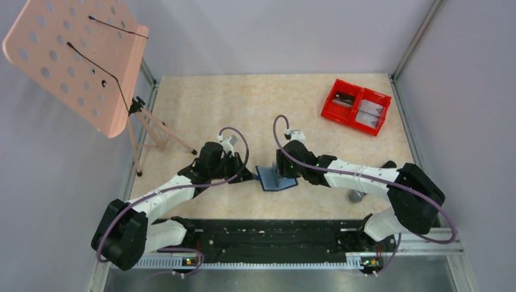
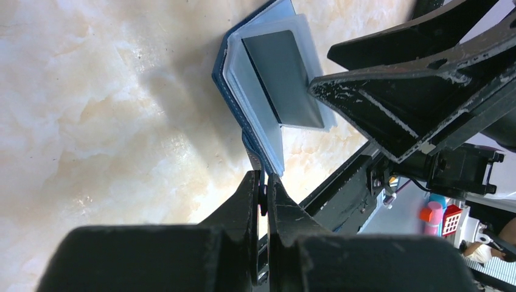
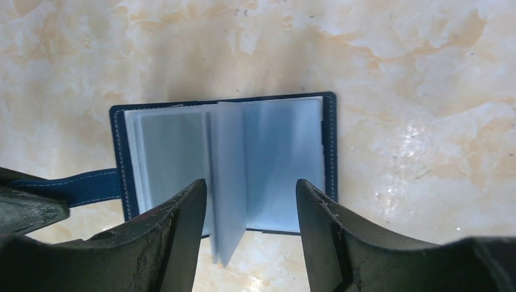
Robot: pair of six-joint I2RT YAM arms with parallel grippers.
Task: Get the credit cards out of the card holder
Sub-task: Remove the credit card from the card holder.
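Left gripper (image 2: 263,181), set low, is clamped on the strap (image 3: 79,185) of the card holder (image 3: 277,152); right gripper (image 3: 251,185), pointed down, is spread astride an upright inner sleeve (image 3: 228,176).

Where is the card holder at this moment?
In the top view the card holder lies open near the table's front middle; the left gripper pinches its strap, and the right gripper hangs open over its pages.

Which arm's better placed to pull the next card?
Right, likely. The right gripper, open, hangs over the spread card holder, jaws astride a pocket leaf. The left gripper is shut on the holder's strap, busy anchoring it.
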